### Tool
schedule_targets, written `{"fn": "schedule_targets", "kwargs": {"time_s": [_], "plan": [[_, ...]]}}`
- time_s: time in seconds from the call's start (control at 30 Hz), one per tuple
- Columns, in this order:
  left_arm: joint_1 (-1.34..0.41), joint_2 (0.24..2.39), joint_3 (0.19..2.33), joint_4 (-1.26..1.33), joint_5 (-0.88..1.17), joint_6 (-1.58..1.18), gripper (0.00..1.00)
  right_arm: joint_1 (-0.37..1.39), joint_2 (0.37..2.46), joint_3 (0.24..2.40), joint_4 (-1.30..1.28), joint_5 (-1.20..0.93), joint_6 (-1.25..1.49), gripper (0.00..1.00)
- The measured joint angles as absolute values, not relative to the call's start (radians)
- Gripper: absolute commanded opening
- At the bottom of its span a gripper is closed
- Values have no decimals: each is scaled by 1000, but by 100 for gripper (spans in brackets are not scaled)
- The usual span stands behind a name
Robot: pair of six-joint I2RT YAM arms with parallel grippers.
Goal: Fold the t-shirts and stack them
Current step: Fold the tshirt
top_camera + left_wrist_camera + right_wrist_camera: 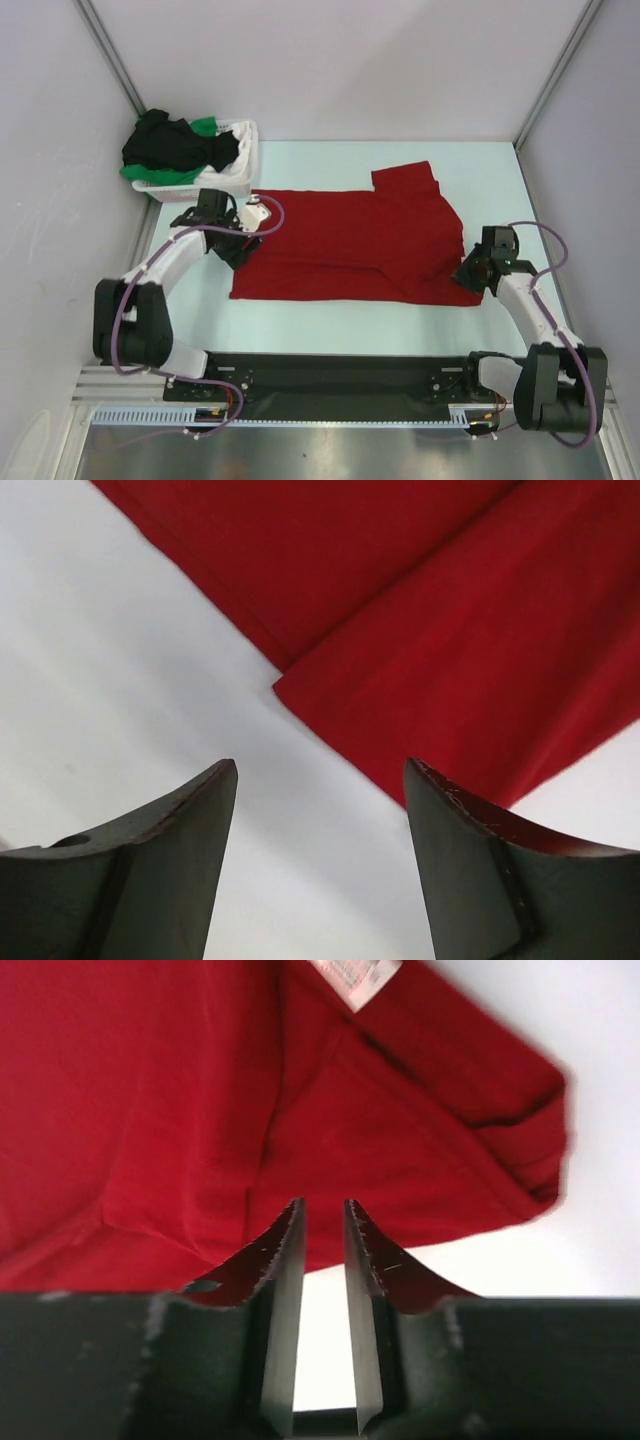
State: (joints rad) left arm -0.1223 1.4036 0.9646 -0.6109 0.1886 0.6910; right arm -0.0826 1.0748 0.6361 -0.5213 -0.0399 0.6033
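A bright red t-shirt (350,245) lies spread across the table, one sleeve (405,180) pointing to the back. My left gripper (237,250) hovers at the shirt's left edge. In the left wrist view this gripper (320,770) is open wide over bare table, and the red cloth (450,630) lies just ahead of the fingertips. My right gripper (465,272) is at the shirt's near right corner. Its jaws (323,1205) stand a narrow gap apart with nothing between them, and the red cloth (150,1110) with a pale neck label (352,972) lies beyond the tips.
A white laundry basket (245,170) stands at the back left and holds a black t-shirt (165,145) and a green one (205,127). White walls close in the table on the left, back and right. A black rail (330,375) runs along the near edge.
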Motion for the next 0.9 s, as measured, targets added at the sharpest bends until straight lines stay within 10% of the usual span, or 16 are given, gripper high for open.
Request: {"fn": "schedule_targets", "kwargs": {"time_s": [0.9], "plan": [[-132,1546,965,-524,125,602,75,90,1687,959,-361,-84,581,17]]}}
